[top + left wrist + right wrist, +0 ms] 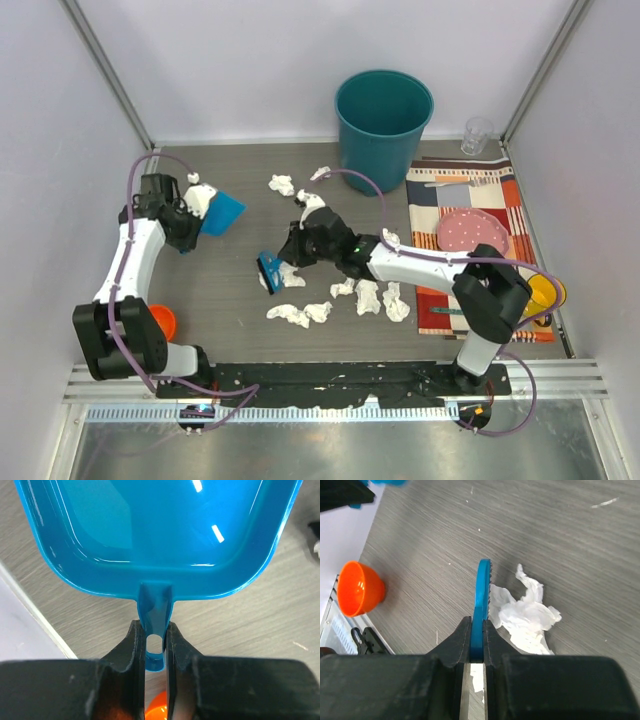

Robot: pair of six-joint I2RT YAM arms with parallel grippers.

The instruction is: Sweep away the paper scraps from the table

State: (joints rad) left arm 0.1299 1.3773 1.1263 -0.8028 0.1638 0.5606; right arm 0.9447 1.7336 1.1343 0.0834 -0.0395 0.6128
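Note:
My left gripper (pixel 196 222) is at the table's (pixel 225 285) far left, shut on the handle of a blue dustpan (pixel 223 213). In the left wrist view the pan (pixel 160 530) is empty and its handle sits between my fingers (pixel 131 650). My right gripper (pixel 291 253) is mid-table, shut on a small blue brush (pixel 270 271). The brush (pixel 482 590) is held in the air above a white paper scrap (pixel 525 615). Several more paper scraps lie around: one by the brush (pixel 291 276), a pair in front (pixel 298 315), a cluster to the right (pixel 369 297), one at the back (pixel 281 184).
A teal bin (pixel 384 115) stands at the back centre. A striped placemat (pixel 465 195) on the right carries a pink plate (pixel 472 232). A glass (pixel 477 135) stands behind it. An orange bowl (pixel 163 322) is by the left arm's base; a yellow cup (pixel 545 293) is far right.

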